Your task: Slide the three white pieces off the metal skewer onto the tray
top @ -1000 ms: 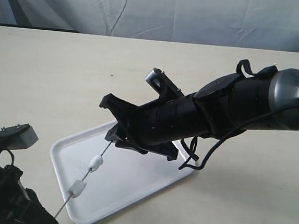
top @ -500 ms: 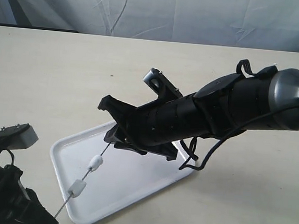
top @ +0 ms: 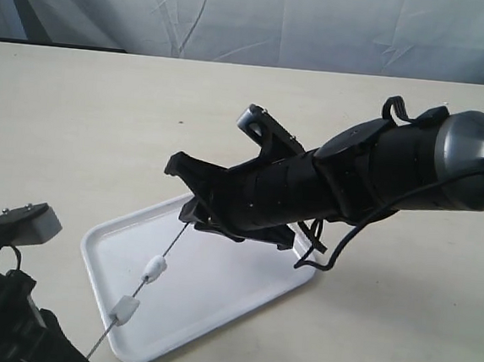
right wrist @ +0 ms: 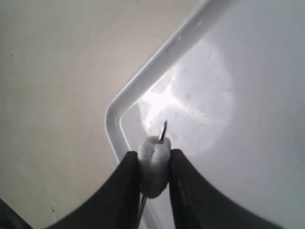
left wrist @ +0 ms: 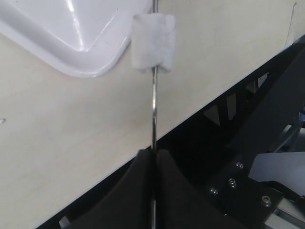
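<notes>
The thin metal skewer [top: 168,247] slants up over the white tray [top: 215,293]. My left gripper [top: 81,357], at the bottom left, is shut on its lower end; the left wrist view shows the skewer [left wrist: 153,109] pinched between the jaws of the left gripper [left wrist: 153,155]. Two white pieces [top: 155,267] [top: 125,309] sit on the rod, the lower one [left wrist: 153,42] near the tray's corner [left wrist: 81,52]. My right gripper [top: 191,215] is shut on the third white piece [right wrist: 153,167] at the upper end. The skewer's tip [right wrist: 163,131] pokes just out of that piece, above the tray [right wrist: 238,95].
The tray lies on a pale beige table [top: 103,118] with a wrinkled backdrop behind. The right arm's thick black body [top: 352,178] hangs over the tray's far right side. The table's front edge [left wrist: 200,119] runs close to the left gripper.
My right gripper has moved only slightly to the right. The left gripper and the two lower pieces have barely moved.
</notes>
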Motion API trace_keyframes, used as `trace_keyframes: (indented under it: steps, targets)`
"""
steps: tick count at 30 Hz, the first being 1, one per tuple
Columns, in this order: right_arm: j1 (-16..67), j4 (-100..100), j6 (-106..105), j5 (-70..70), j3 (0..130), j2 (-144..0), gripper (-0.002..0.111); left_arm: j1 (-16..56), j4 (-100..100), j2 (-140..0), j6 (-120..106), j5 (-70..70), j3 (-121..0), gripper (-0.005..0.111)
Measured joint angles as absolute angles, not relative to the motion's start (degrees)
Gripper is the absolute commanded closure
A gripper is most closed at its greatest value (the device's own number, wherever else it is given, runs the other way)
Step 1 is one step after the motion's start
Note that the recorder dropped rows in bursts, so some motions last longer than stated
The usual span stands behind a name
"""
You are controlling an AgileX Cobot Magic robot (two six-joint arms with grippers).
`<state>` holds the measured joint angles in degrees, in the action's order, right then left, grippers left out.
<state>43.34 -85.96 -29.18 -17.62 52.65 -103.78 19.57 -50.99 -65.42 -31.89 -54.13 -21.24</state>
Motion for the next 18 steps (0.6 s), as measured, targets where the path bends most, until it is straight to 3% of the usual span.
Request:
trace_keyframes:
  steps: [16,18]
  targets:
    - [43.4,-79.2,-30.0,-4.3,52.7,-103.8,0.087,19.6,-51.4,-65.4,-31.9,-58.3,-21.2,0.107]
    - [43.4,-77.7,-30.0,-4.4,52.7,-103.8,0.083,19.6,-51.4,-65.4,-31.4,-57.9,-21.2,0.107]
